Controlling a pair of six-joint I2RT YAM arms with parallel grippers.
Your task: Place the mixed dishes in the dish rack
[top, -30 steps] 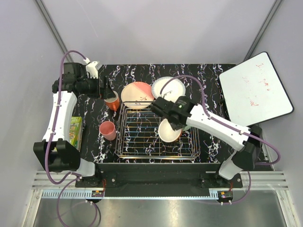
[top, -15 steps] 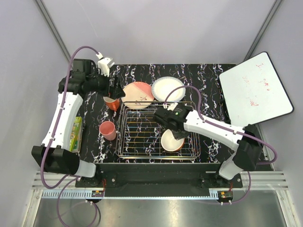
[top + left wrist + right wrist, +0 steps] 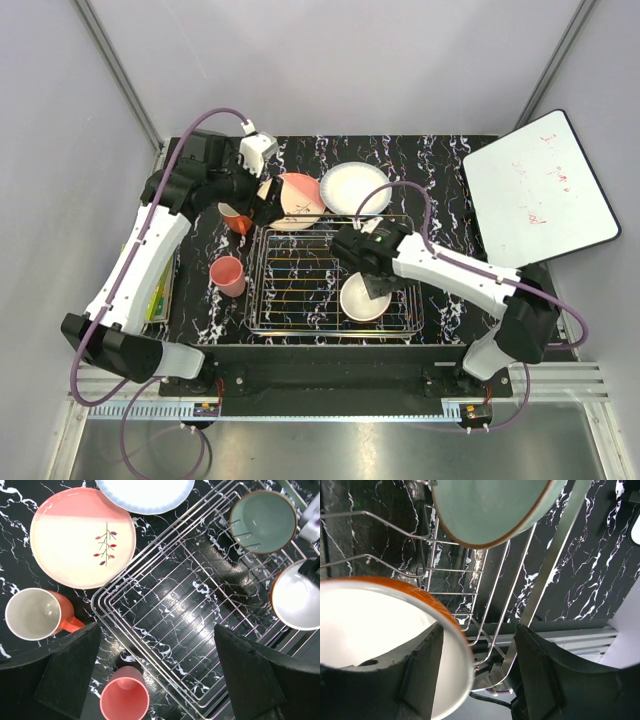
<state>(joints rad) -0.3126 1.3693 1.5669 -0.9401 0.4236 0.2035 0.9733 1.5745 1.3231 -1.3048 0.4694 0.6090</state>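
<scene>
The dish rack (image 3: 300,290) holds the orange bowl with white inside (image 3: 362,300) at its right end. My right gripper (image 3: 378,285) hangs over that bowl, open. One finger is inside the orange bowl (image 3: 370,625) and the other stands off its rim. The pale green bowl (image 3: 490,505) leans in the rack (image 3: 495,595) just beyond. My left gripper (image 3: 258,203) is open and empty, high over the rack's far left corner. On the table lie the orange mug (image 3: 35,614), pink mug (image 3: 125,700), pink-and-peach plate (image 3: 82,537) and white plate (image 3: 145,492).
A green book (image 3: 158,282) lies at the table's left edge, partly under the left arm. A whiteboard (image 3: 540,190) leans at the right. Grey walls close in on three sides.
My right gripper lowered the orange bowl into the rack's right end and opened off it. The left arm swung right, from beside the orange mug toward the plates.
</scene>
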